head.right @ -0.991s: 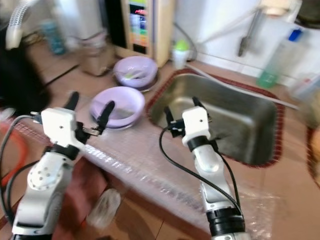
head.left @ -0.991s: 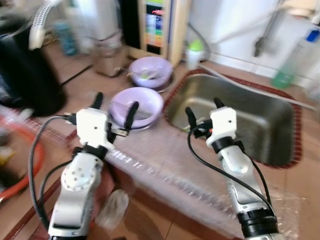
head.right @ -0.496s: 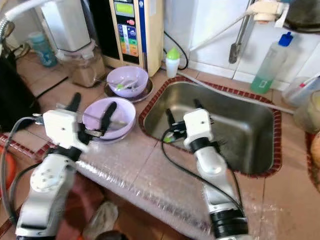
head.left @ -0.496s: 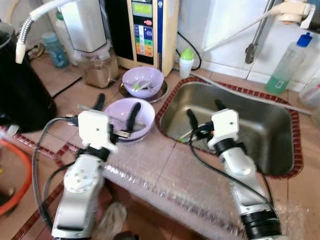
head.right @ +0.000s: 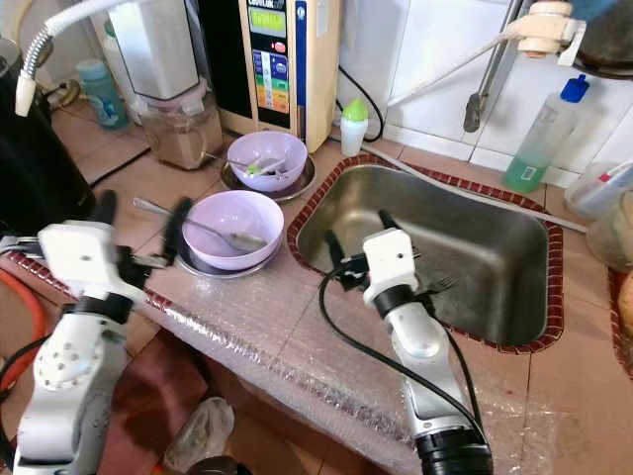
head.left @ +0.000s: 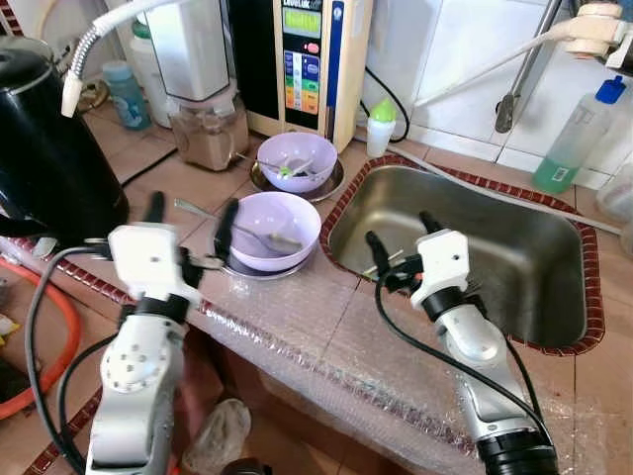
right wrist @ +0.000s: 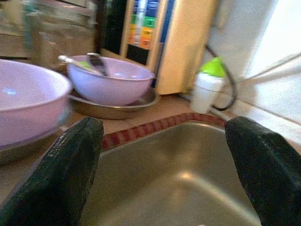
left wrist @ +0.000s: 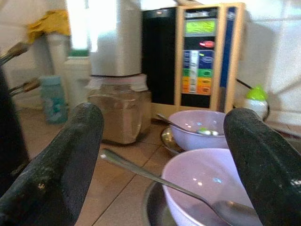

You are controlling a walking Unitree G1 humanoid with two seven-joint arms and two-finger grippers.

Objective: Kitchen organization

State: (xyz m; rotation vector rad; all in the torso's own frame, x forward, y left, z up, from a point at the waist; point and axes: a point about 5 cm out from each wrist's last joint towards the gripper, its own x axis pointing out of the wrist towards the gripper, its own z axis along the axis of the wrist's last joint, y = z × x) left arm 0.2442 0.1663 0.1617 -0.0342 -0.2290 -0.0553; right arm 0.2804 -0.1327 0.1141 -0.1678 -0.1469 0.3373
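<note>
Left gripper [head.left: 188, 220] spread wide, empty, aimed at near lilac plastic bowl [head.left: 274, 230] with metal spoon [head.left: 259, 234] by steel sink [head.left: 554, 297] edge | right gripper [head.left: 400, 236] splayed, empty, over sink rim, likely waiting.

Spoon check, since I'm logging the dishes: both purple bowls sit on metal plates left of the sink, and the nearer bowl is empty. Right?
Not quite. The nearer purple bowl is not empty: a spoon rests in it, its handle sticking out over the rim, as the right eye view shows. The rest stands: both it and the farther purple bowl sit on metal plates left of the sink.
</note>
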